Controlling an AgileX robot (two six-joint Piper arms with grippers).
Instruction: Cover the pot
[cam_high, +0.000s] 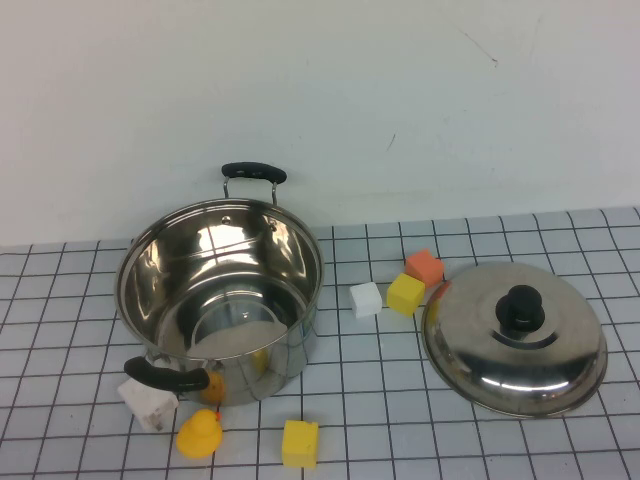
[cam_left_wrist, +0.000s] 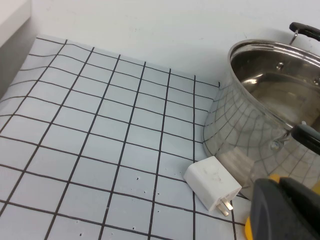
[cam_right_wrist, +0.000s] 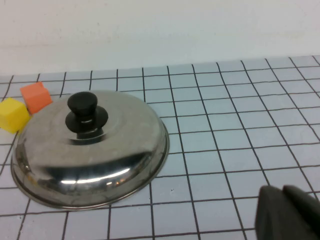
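Observation:
The pot (cam_high: 215, 250) is a large shiny steel pot with two black handles, standing open and empty at the left of the gridded mat; it also shows in the left wrist view (cam_left_wrist: 260, 125). The domed steel lid (cam_high: 515, 350) with a black knob lies knob-up on the mat to the pot's right, also in the right wrist view (cam_right_wrist: 90, 150). Neither arm shows in the high view. My left gripper (cam_left_wrist: 277, 184) is shut and empty, near the pot's near handle. My right gripper (cam_right_wrist: 282, 192) is shut and empty, over the mat beside the lid and apart from it.
A white charger plug (cam_high: 148, 403) (cam_left_wrist: 212, 189), a yellow duck (cam_high: 200, 435) and a yellow cube (cam_high: 300, 443) lie in front of the pot. White (cam_high: 366, 299), yellow (cam_high: 405, 293) and orange (cam_high: 424, 266) cubes lie between pot and lid. A white wall stands behind.

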